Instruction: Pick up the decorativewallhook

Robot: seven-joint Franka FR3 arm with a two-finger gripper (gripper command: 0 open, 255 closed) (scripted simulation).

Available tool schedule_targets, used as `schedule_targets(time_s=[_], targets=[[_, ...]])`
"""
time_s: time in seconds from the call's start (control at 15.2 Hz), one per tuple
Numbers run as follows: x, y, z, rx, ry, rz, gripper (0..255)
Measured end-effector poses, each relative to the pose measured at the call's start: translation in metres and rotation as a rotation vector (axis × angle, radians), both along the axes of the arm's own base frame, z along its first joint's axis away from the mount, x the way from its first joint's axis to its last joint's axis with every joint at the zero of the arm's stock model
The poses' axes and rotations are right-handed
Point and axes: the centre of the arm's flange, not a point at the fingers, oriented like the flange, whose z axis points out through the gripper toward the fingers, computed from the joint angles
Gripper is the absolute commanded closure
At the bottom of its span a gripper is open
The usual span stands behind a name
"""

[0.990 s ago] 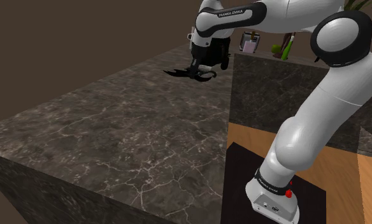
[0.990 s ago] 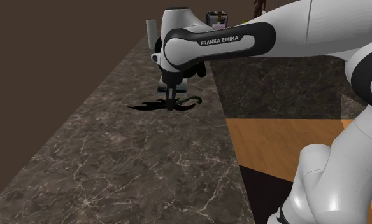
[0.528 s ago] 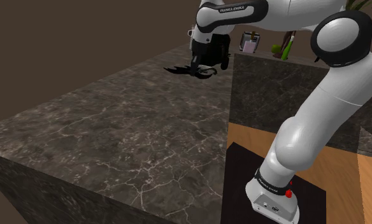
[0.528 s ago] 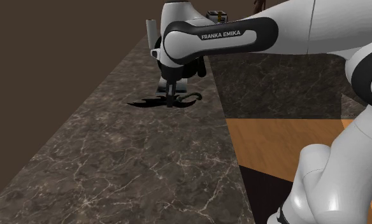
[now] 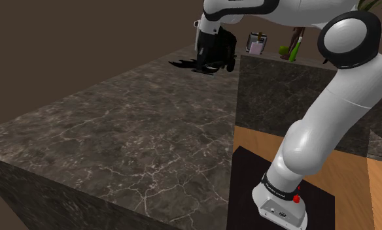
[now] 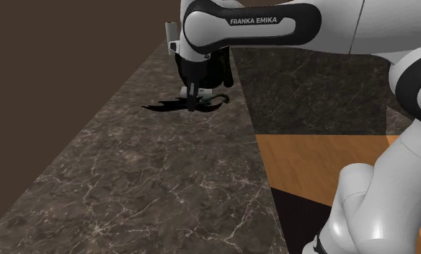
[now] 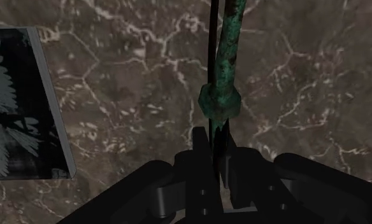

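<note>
Higher now, the claw [image 6: 192, 108] clamps the wall hook [image 6: 162, 107]; arm lettering [image 6: 254, 21] reads FRANKA EMIKA.

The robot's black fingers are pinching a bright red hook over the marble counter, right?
Not quite. The hook isn't bright red. The wrist view shows it is a mottled, tarnished green. The rest is right: the black gripper is shut on the hook, over the dark marble counter.
</note>
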Motion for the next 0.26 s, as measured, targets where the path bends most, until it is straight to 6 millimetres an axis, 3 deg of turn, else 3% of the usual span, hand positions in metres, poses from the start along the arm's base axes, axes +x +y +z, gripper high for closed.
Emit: schedule_targets(time_s=[0.26], targets=[[0.000, 0.000, 0.020, 0.000, 0.000, 0.000, 255]])
